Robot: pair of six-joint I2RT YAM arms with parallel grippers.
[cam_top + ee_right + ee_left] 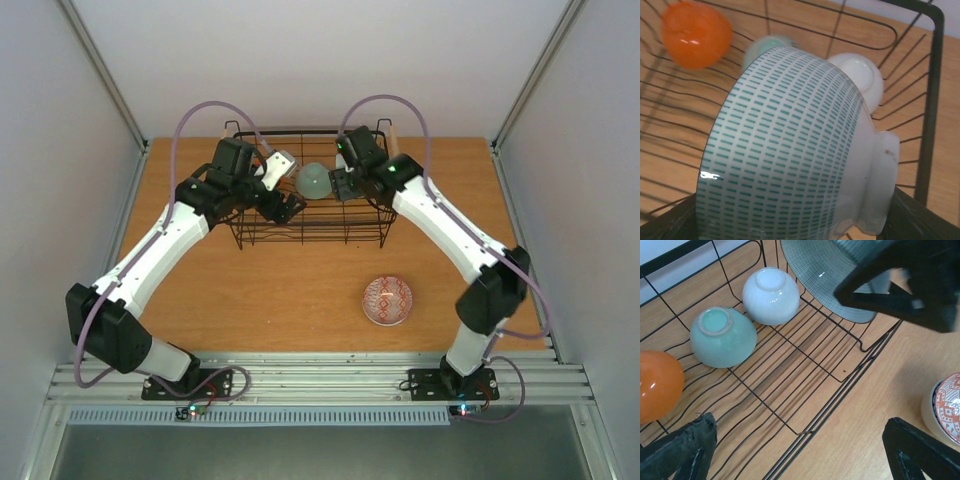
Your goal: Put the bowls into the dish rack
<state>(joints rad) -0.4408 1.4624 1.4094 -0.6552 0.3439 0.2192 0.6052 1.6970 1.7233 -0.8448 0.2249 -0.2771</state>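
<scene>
**Item 1.** Pale round glossy bowl printed with rows of green dashes (785, 150). It lies tipped on its side and is clamped between the fingers of the right gripper (338, 183), with its foot ring toward that hand's right finger. It is over the middle of the rectangular black wire dish rack with wooden bar handles (310, 236). I cannot tell whether it touches the wires.

**Item 2.** White glossy bowl (860, 75), upside down on the rack floor, just past the held bowl's foot.

**Item 3.** Pale mint green bowl (722, 337), upside down beside the white one. From the right wrist it is mostly hidden behind the held bowl.

**Item 4.** Orange glossy bowl (657, 385), next along, partly under the left gripper (805, 455).

**Item 5.** Left gripper, jaws wide apart and gripping nothing, over the rack's wire floor and close beside the right hand.

**Item 6.** Red-and-white patterned bowl (387, 300), upright on the wooden table (250, 300). It sits outside the rack, to the right of my left hand and well apart from both grippers.
</scene>
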